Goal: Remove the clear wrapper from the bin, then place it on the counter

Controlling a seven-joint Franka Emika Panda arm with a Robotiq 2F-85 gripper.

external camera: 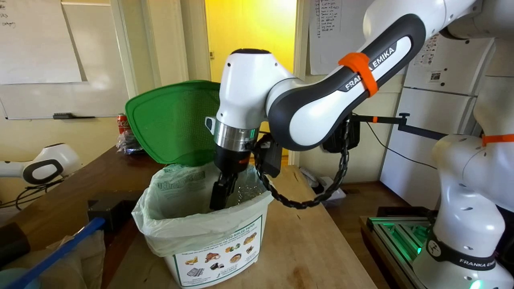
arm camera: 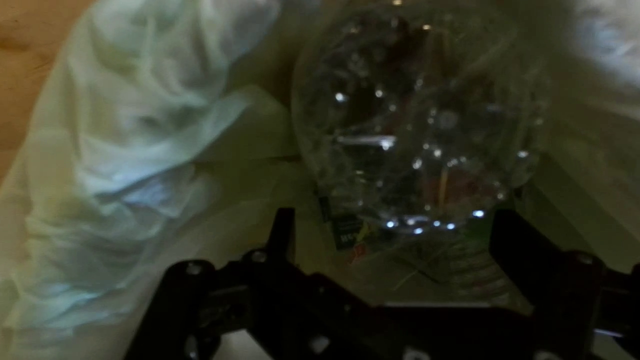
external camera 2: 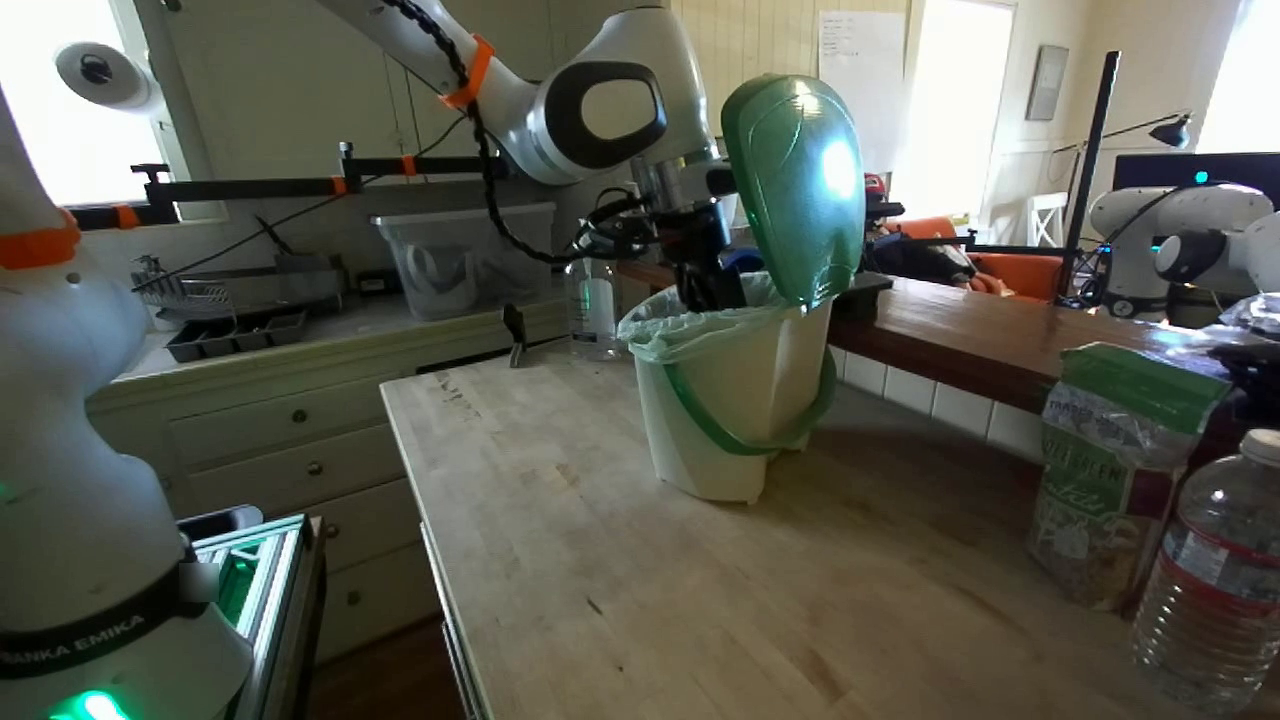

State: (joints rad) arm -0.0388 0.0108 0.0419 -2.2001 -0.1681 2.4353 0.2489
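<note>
On the counter (external camera 2: 560, 570) stands the bin (external camera 2: 735, 392), where the wide-spread gripper (arm camera: 394, 215) should straddle the clear wrapper (arm camera: 420, 170) before pinching, avoiding the liner (arm camera: 120, 155) at wrist-view left.

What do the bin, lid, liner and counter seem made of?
Bin: probably plastic, matte white, judging by smooth, moulded walls. Lid: likely glossy green plastic; bright highlights sit on its outer face. Liner: thin translucent film, wrinkled and draped; exact type unclear. Counter: apparently wood, fairly dull, with grain and dark marks.
</note>
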